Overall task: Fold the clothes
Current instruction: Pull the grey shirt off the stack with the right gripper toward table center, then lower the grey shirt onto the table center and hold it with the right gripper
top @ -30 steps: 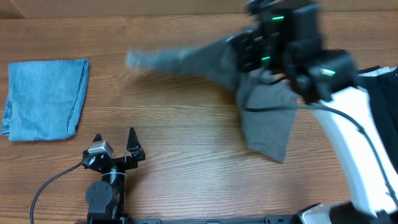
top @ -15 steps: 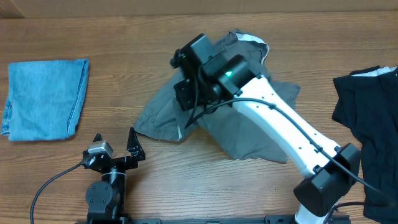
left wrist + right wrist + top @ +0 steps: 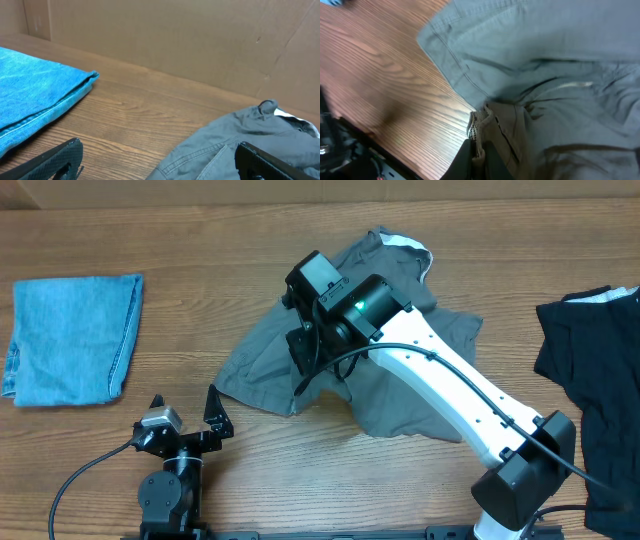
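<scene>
The clothes [image 3: 255,365], a mid-grey wrinkled garment, lie crumpled across the middle of the table. The same grey cloth fills the right wrist view [image 3: 545,60] and shows at the lower right of the left wrist view [image 3: 240,135]. My right gripper [image 3: 303,352] hangs over the garment's left part, and in its wrist view it [image 3: 479,156] is shut on a bunched fold with a pale inner lining. My left gripper [image 3: 186,413] rests at the front left, just short of the garment's hem, and is open [image 3: 162,165] with nothing between its fingers.
A folded light blue denim piece [image 3: 70,335] lies at the far left, also in the left wrist view [image 3: 35,95]. A black garment [image 3: 590,380] lies at the right edge. A cardboard wall [image 3: 175,40] stands along the back of the table.
The right arm swung the grey garment from the air at the upper right down onto the table's middle. The left arm has not moved.
</scene>
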